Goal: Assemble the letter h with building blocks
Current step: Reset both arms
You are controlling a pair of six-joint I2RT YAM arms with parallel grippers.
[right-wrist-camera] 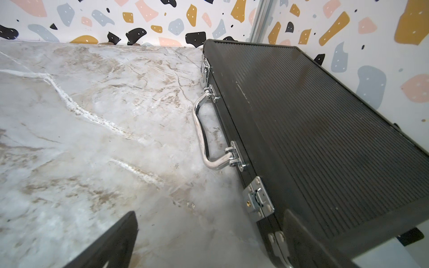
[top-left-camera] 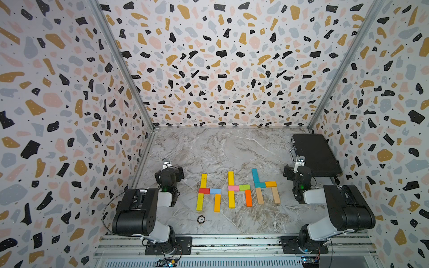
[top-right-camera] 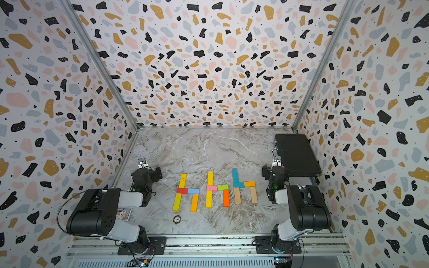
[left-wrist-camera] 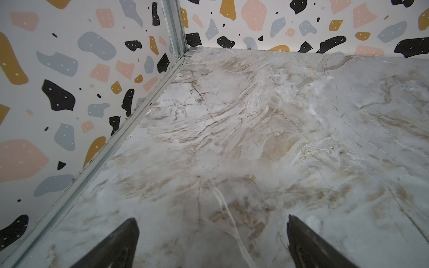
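Marble-patterned tabletop (top-left-camera: 220, 148) fills a speckled booth. The building blocks (top-left-camera: 232, 189), flat painted wooden bars, lie on it in three h shapes between the arms, their uprights running toward the back wall. The left gripper (left-wrist-camera: 211, 220) and right gripper (right-wrist-camera: 211, 213) both gape wide and hold nothing. The left is nearer the yellow-and-red h (top-left-camera: 204, 191), the right nearer the teal-and-wood h (top-left-camera: 255, 177). The letters look finished.

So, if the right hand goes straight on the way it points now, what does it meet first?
Probably the black case: one finger of the right hand lines up with its near corner. Depth is unclear.
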